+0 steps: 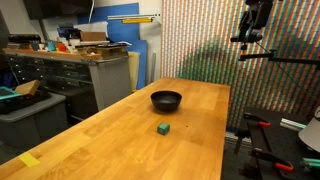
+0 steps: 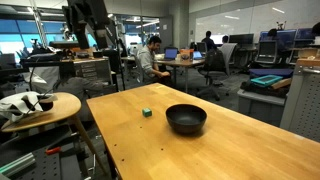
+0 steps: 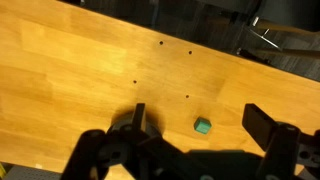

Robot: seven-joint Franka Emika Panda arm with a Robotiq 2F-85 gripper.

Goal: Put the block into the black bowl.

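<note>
A small green block [image 1: 162,129] lies on the wooden table [image 1: 120,140], a little in front of the glossy black bowl [image 1: 166,100]. Both show in both exterior views, the block [image 2: 147,112] to the left of the bowl [image 2: 186,119] in the second. In the wrist view the block [image 3: 203,125] lies far below, between my two spread fingers. My gripper [image 3: 200,125] is open and empty, held high above the table; it shows at the top of an exterior view [image 1: 255,25]. The bowl is partly hidden behind my left finger in the wrist view.
A workbench with boxes and clutter [image 1: 80,55] stands behind the table. A round side table [image 2: 40,108] with white objects stands beside it. People sit at desks [image 2: 153,55] in the background. A yellow tape patch [image 1: 30,160] marks the table's near corner.
</note>
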